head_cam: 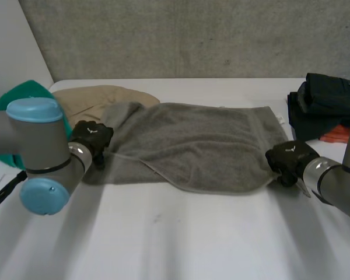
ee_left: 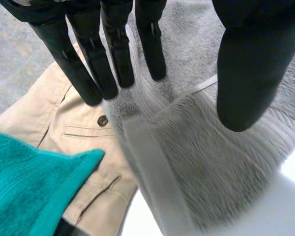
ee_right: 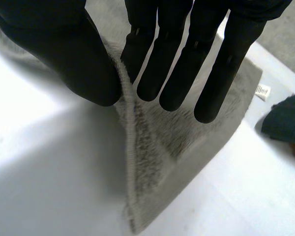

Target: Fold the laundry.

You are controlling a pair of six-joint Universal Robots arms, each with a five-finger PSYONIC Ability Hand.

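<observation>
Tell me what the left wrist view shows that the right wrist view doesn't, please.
Only the left wrist view: the robot's black left hand, a beige cloth garment with a button and a teal terry towel beside it. Only the right wrist view: the black right hand pinching a raised edge of the grey terry towel, a small white label and a dark blue cloth. Both: the grey terry towel on the white table.

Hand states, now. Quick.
Left hand: open, fingers straight at the towel's edge.
Right hand: shut on the towel's corner, pinched between thumb and fingers.
</observation>
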